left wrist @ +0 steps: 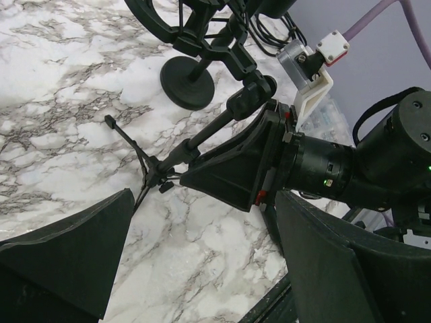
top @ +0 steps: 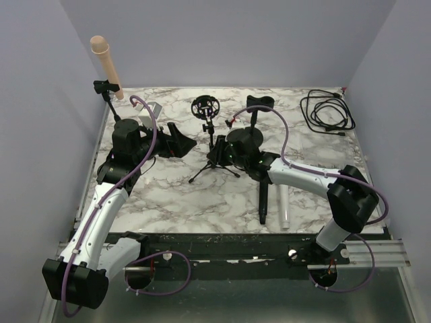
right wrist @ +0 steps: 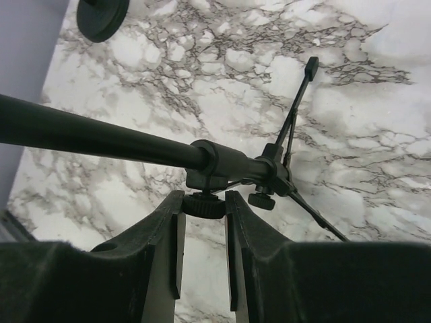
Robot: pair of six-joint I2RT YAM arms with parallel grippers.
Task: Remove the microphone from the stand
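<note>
Knob (right wrist: pixel 204 206) on the stand (right wrist: pixel 229 165) looks pinched in my right gripper (right wrist: pixel 204 215); left gripper (top: pixel 178 141) gapes wide beside it.

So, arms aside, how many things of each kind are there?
Stands: 2 (tripod stand, round-base stand)
Coiled cable: 1
Rods lying flat: 2 (black rod, white rod)
Beige cylinder: 1
Total: 6

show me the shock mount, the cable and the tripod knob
shock mount (top: pixel 205 108), top view, middle of the ring
cable (top: pixel 330 126), top view, near strands of the coil
knob (right wrist: pixel 204 206), right wrist view, knurled rim
</note>
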